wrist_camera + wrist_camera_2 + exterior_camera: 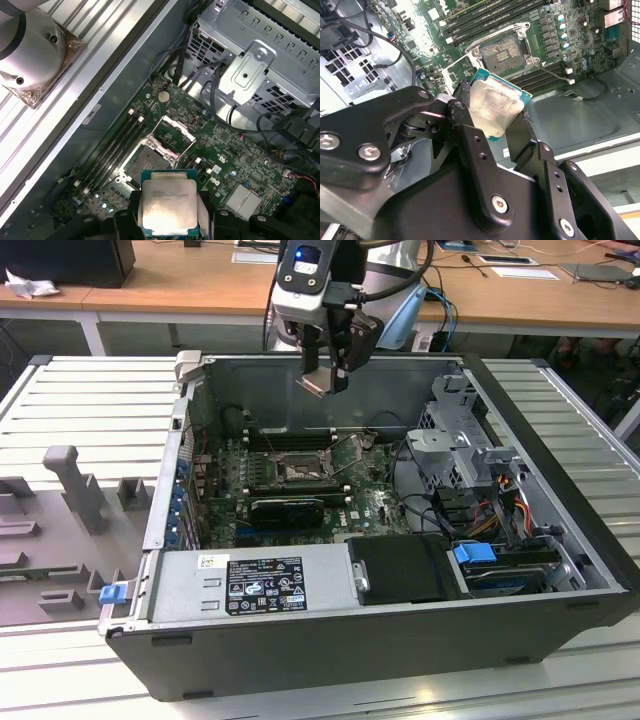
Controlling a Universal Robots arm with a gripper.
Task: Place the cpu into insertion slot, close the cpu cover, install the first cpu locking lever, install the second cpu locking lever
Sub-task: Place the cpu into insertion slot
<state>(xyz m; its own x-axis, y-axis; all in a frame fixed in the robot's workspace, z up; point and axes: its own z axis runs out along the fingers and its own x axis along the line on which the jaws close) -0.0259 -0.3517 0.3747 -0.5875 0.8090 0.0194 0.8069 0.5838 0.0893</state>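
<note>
My gripper [328, 378] hangs above the open computer case, shut on the cpu [322, 383] by two opposite edges. The cpu is a flat square chip with a pale silvery top and a green rim, seen held in both wrist views [495, 107] [169, 207]. Black fingers [465, 120] press on it from either side. Below it on the green motherboard lies the insertion slot [300, 472] [502, 50] [146, 161], a dark square socket, uncovered. The cpu cover [173, 133], a thin silvery frame, stands swung open beside the slot. The chip is well above the slot, not touching it.
Long black memory slots [290, 438] run behind the socket and a black card [285, 508] lies in front of it. A metal drive cage [460, 440] with cables fills the exterior view's right of the case. The power supply [250, 585] lines the near wall. Grey fixtures [70, 480] stand outside.
</note>
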